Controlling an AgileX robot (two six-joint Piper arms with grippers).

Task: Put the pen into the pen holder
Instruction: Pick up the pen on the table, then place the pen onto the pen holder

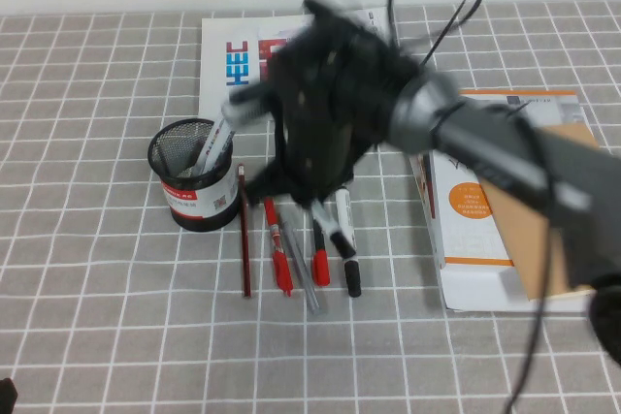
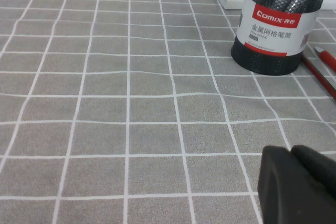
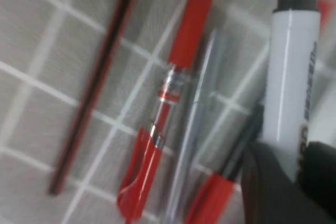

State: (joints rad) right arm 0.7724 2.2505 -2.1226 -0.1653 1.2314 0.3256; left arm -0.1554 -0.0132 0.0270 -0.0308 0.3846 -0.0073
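The pen [image 1: 343, 225], a white-barrelled marker with a black cap end, is held in my right gripper over other pens right of the pen holder [image 1: 197, 176]. The holder is a black mesh cup with a red-and-white label, and another white marker [image 1: 215, 145] stands in it. My right gripper [image 1: 314, 193] is low over the pens, blurred. In the right wrist view its fingers [image 3: 273, 187] sit on both sides of the pen's barrel [image 3: 289, 77]. My left gripper [image 2: 291, 153] is shut and empty, low over the table at the near left, well short of the holder [image 2: 273, 30].
Below the pen lie a thin dark-red pencil [image 1: 245, 239], a red pen [image 1: 279, 254], a grey pen [image 1: 303, 273] and a red-capped pen [image 1: 320, 261]. A printed booklet [image 1: 243, 55] lies behind. A white box with brown card [image 1: 485, 210] lies at the right.
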